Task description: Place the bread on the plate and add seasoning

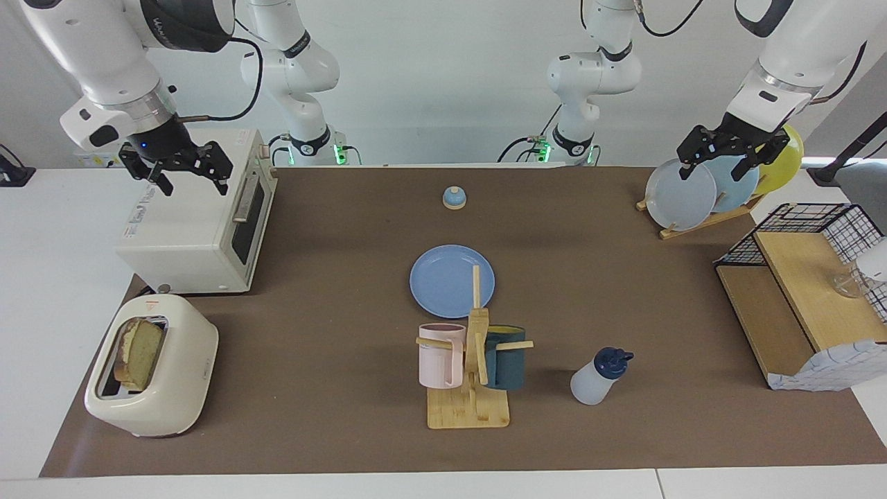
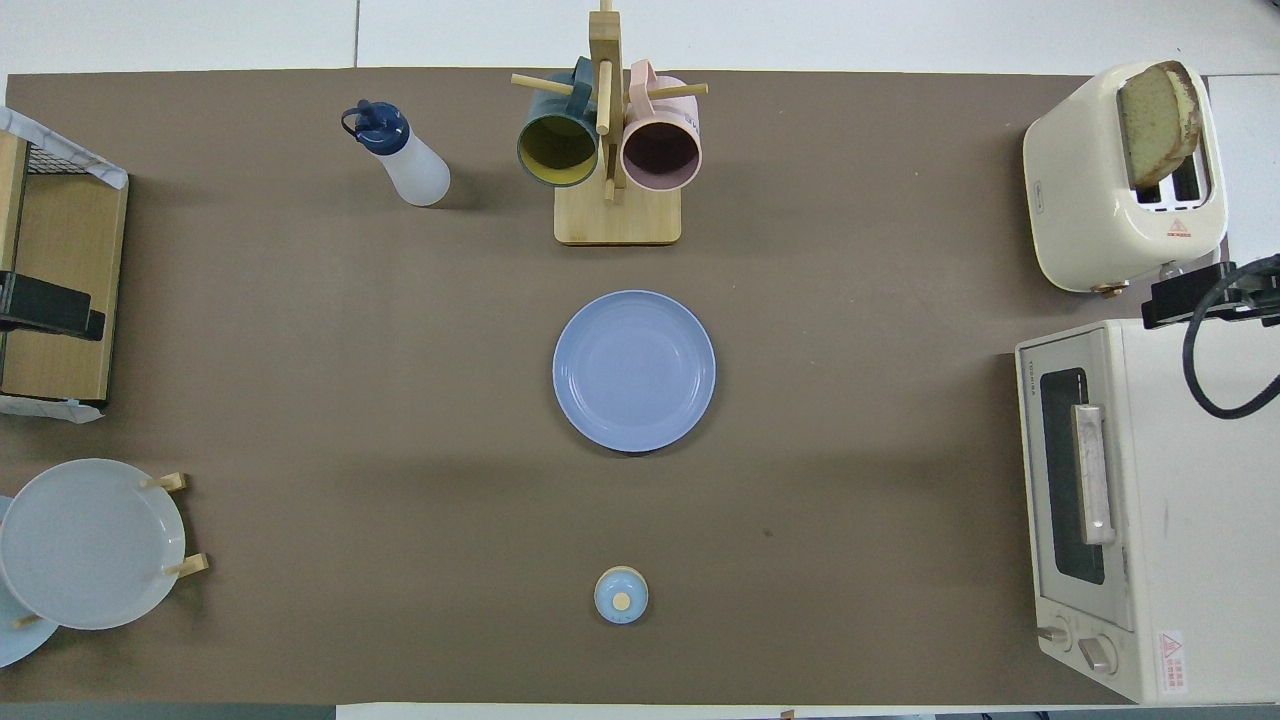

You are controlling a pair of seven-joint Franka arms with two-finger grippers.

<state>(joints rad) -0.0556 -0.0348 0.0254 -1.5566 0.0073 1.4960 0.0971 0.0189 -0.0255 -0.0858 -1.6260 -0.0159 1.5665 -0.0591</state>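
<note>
The bread (image 1: 141, 353) stands upright in the slot of a cream toaster (image 1: 159, 398) at the right arm's end of the table; it also shows in the overhead view (image 2: 1155, 120). The round blue plate (image 1: 452, 281) lies flat and bare in the middle of the table (image 2: 634, 370). The seasoning bottle (image 1: 596, 378), whitish with a navy cap, stands farther from the robots than the plate, toward the left arm's end (image 2: 405, 160). My right gripper (image 1: 187, 177) is open and empty, raised over the toaster oven. My left gripper (image 1: 724, 163) is open and empty, raised over the wire shelf's edge.
A white toaster oven (image 1: 194, 229) stands nearer to the robots than the toaster. A wooden mug tree (image 1: 471, 360) with a pink and a dark mug stands beside the plate, farther from the robots. A blue-domed bell (image 1: 454, 198), a plate rack (image 1: 693, 190) and a wire shelf (image 1: 804, 291) are also on the table.
</note>
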